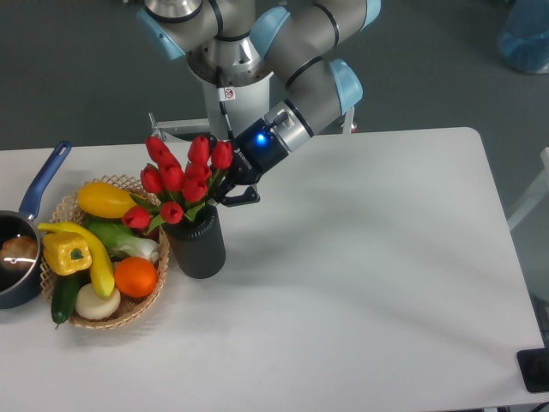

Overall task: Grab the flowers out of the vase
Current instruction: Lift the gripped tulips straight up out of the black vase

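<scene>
Item: blue-handled pot (21,249) at the far left edge, then a wicker basket (141,309) of produce, both well left of and below the claw. Red tulips (182,182) stand in the dark ribbed vase (199,245), blooms just left of the claw, vase directly beneath. UR5e arm (300,51) slants down-left from upper centre; claw (230,196) sits at the bunch's right side, finger spacing cannot be told.

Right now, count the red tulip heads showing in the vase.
9 show: three on top near the hand, four mid-bunch, two low by the vase rim. The flowers may hide more.
</scene>
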Controlling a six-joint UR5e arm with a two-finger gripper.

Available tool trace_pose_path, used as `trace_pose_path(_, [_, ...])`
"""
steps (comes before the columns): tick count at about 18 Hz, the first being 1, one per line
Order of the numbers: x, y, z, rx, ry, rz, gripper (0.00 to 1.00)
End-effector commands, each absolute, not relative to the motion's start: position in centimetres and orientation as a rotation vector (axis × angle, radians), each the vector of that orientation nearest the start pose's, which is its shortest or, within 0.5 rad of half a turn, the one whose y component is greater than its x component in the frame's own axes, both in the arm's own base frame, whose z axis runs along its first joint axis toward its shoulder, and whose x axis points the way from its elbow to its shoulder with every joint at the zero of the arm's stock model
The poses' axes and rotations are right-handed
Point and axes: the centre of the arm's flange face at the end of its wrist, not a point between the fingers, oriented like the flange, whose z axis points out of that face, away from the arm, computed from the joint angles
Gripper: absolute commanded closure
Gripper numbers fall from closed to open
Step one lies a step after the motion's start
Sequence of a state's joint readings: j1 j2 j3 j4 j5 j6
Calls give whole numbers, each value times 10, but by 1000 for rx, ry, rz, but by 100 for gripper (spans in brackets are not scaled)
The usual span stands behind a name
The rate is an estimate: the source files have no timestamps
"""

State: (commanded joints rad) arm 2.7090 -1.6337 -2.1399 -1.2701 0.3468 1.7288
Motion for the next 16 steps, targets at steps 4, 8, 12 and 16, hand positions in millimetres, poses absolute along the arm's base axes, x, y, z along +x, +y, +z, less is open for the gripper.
trace_pose_path(4, [-295,385,297,-1872,306,-505,100])
trace_pose_path(8, [-295,383,312,-1863,269,-507,100])
trace_pose_path(12, [-291,381,340,-1872,233,-517,100])
trace_pose_path(16, [-287,375,367,-1878,204,-528,100])
